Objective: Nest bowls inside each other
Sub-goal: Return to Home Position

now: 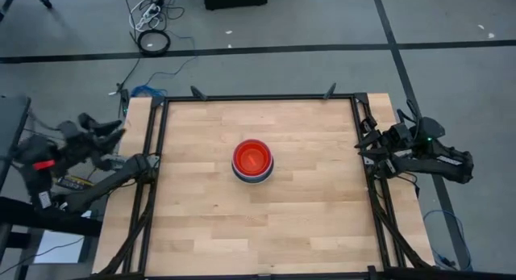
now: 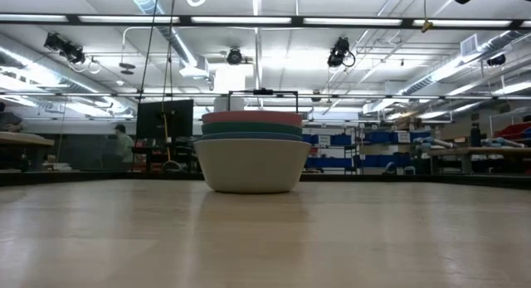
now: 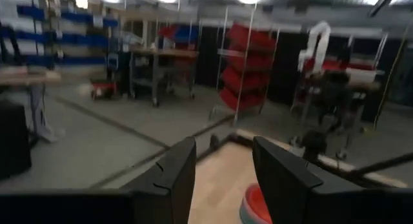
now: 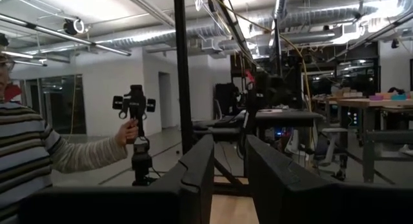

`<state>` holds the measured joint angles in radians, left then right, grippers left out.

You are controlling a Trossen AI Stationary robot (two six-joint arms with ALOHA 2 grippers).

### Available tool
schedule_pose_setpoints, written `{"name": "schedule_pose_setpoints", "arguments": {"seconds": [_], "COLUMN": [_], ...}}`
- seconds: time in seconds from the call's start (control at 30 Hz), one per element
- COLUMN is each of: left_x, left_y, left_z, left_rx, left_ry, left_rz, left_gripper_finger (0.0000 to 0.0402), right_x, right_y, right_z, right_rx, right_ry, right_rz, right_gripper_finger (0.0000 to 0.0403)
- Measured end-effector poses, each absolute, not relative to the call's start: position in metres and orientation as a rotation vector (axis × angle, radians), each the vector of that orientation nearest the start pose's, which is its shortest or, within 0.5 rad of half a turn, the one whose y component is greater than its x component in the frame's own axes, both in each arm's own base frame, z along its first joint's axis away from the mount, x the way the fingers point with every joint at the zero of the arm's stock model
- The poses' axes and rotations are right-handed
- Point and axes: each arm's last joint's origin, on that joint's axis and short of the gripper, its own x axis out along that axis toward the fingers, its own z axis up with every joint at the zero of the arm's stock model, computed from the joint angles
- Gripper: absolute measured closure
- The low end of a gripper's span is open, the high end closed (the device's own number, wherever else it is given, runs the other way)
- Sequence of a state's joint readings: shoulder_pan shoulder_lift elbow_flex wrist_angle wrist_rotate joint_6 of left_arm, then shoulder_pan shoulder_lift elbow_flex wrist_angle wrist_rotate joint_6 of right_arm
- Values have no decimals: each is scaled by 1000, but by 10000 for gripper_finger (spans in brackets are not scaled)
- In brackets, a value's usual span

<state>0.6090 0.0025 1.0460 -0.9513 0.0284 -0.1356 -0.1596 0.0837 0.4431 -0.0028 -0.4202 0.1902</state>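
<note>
One stack of bowls (image 1: 253, 161) is sitting at the centre of the surface (image 1: 193, 215), orange-red uppermost. The left end effector (image 3: 222, 153) and right end effector (image 4: 229, 146) are hanging beyond its left and right edges, the left part open, the right mostly shut, both empty; a person (image 4: 39, 159) is standing in the room (image 2: 398, 89).

Smooth plastic bowls (image 2: 251, 151); wooden table (image 1: 201, 207)
</note>
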Motion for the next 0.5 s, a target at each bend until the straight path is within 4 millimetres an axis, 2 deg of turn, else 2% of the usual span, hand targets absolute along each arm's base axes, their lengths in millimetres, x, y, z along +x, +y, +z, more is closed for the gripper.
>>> {"name": "schedule_pose_setpoints", "arguments": {"seconds": [0.13, 0.3, 0.5], "left_x": [-38, -10, 23], "left_y": [-29, -15, 6], "left_z": [342, 332, 301], "left_rx": [-139, -162, -219], "left_ry": [-103, -168, -152], "left_rz": [516, 381, 296], "left_gripper_finger": [238, 238, 238], "right_x": [55, 55, 55], "right_y": [3, 3, 3], "right_z": [301, 301, 301], "right_rx": [85, 85, 100], "right_ry": [-318, -318, -312], "right_rz": [290, 290, 292], "right_gripper_finger": [323, 323, 323]}}
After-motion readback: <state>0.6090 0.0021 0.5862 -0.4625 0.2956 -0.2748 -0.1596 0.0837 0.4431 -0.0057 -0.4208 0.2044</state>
